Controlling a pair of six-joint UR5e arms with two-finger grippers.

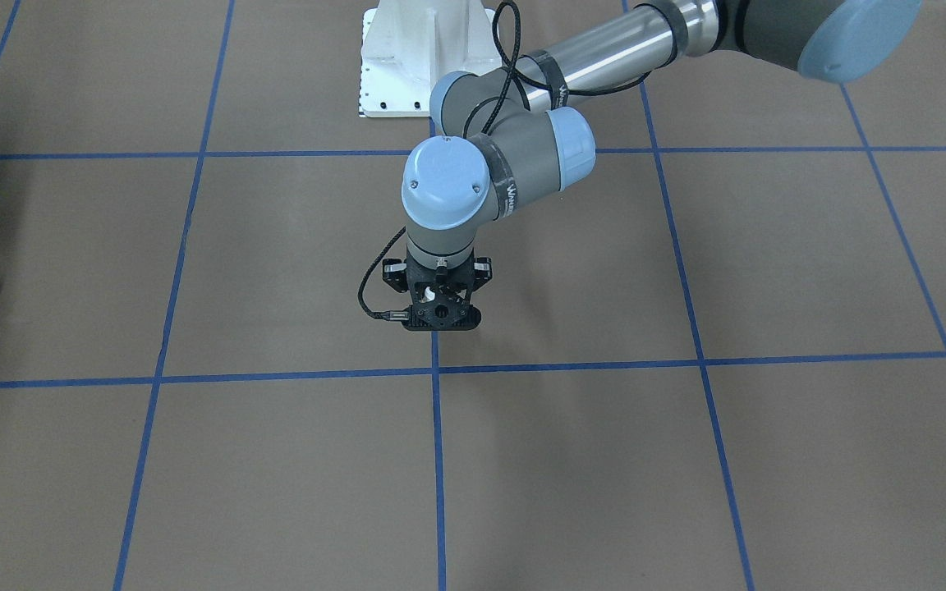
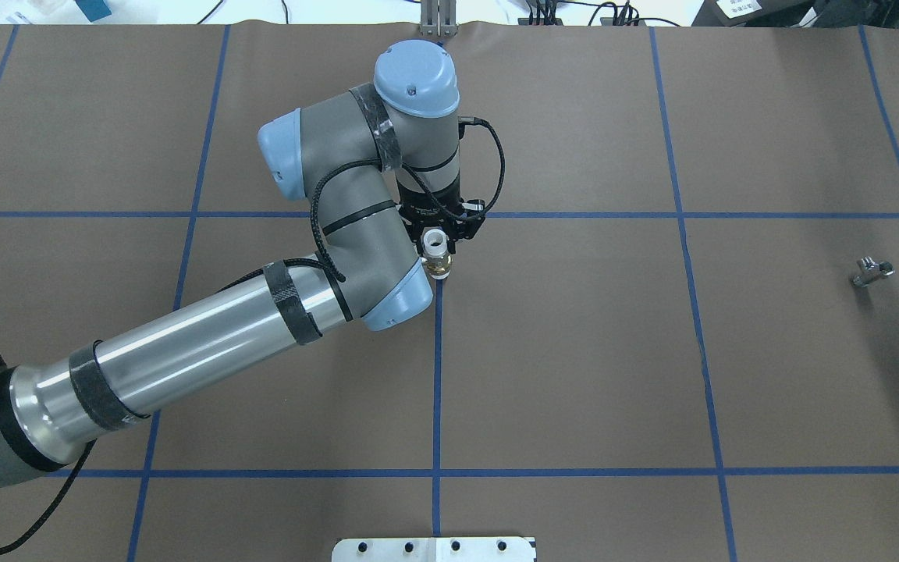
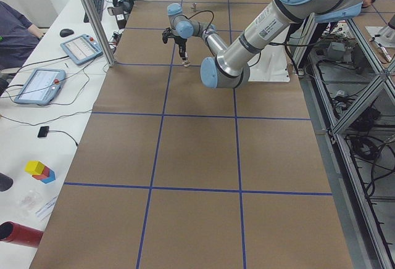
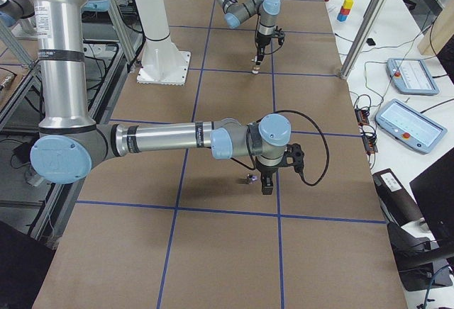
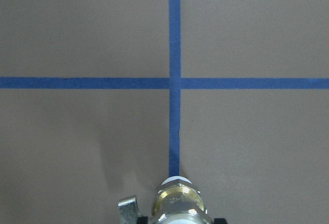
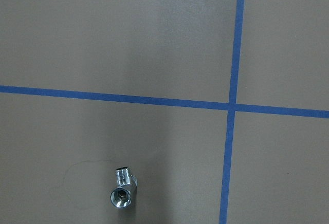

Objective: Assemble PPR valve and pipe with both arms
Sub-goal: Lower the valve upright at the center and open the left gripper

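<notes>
The left hand gripped the PPR valve at the middle of the tabletop. The pipe lay on the tabletop just beside the right hand. Whether that hand was open or closed could not be told.

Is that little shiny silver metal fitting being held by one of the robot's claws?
No: the silver metal fitting lies loose on the brown table, with nothing gripping it in the right wrist view.

Little can be read. On the left arm, the black band beside its light-blue wrist cap carries white warning lettering that seems to begin "Warn". The right arm has dark print along its silver tubes, too small to read.
</notes>
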